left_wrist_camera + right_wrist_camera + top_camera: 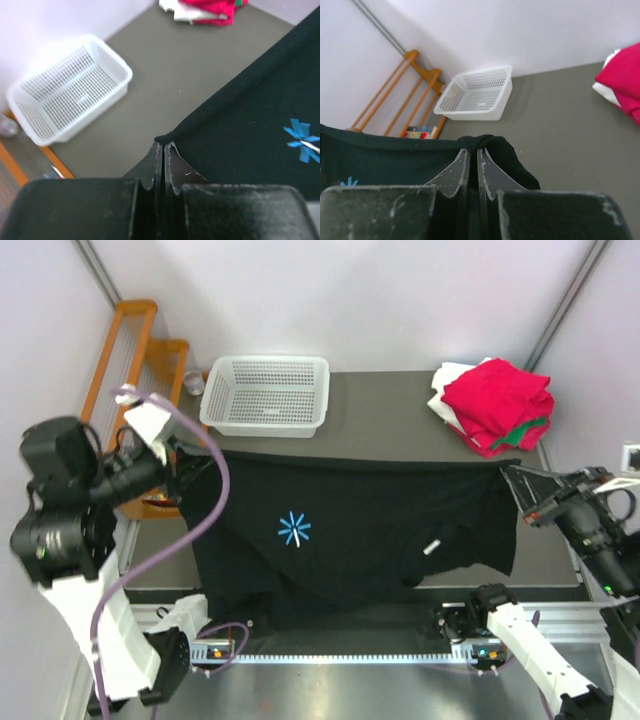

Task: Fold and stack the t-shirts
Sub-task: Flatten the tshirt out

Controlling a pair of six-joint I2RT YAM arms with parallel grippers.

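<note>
Left hand (163, 146): pressed together, pinching one corner of the black shirt (370, 530); the cloth bunches into a small fold right at its tips.
Right hand (474, 150): pressed together too, pinching the opposite corner, with a lump of cloth rolled over its tips.
Shirt: strung from one hand to the other, with the edge between them drawn nearly straight. The rest falls away toward the arm bases and its lower edge sags unevenly. I cannot tell how much of it lies on the bench (390, 405).
Mark (294, 529): light-blue starburst, face up, nearer the left hand than the right.
Stack (497, 400): folded red, green and white pieces, beyond the right hand at the bench's far corner, apart from the shirt.
Basket (265, 395): beyond the left hand, just past the taut edge.
Handling: likely light, limp and thin. It keeps no shape of its own and droops wherever it is unheld.
Where to hold: the corners and seamed edges, where the cloth is doubled and gives more to bite on, taking both ends together so the span stays flat.
Risk: each pinch takes only a small bit of cloth, so a hard outward pull may drag a corner free.
</note>
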